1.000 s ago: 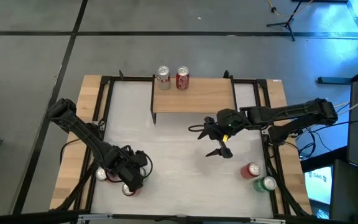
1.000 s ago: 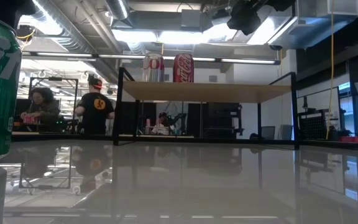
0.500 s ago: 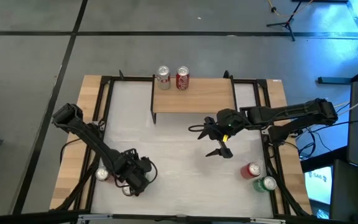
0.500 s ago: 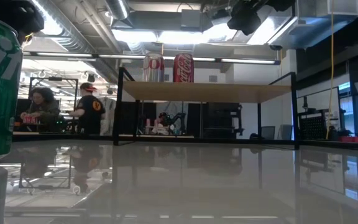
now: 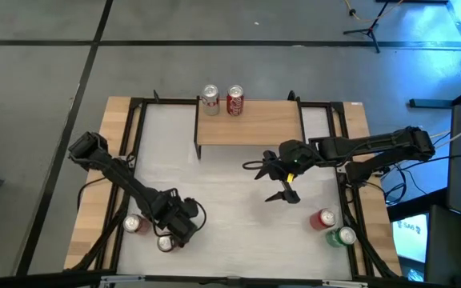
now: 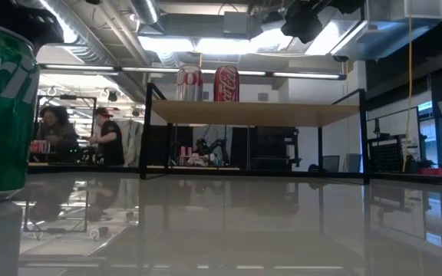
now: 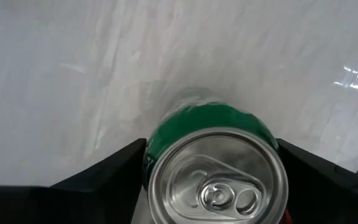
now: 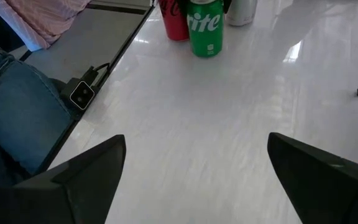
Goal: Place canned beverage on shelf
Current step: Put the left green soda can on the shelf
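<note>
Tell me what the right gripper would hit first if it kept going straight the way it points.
Probably the green Sprite can: the right gripper, jaws open, looks across bare white table toward it, with a red can right beside. Depth is hard to judge.

The can (image 7: 213,163) between the left gripper's black fingers (image 7: 98,180) is green with a silver top. On the light wood shelf (image 5: 249,122) stand a silver can (image 5: 210,99) and a red can (image 5: 235,100). The table (image 5: 230,200) is white.
</note>
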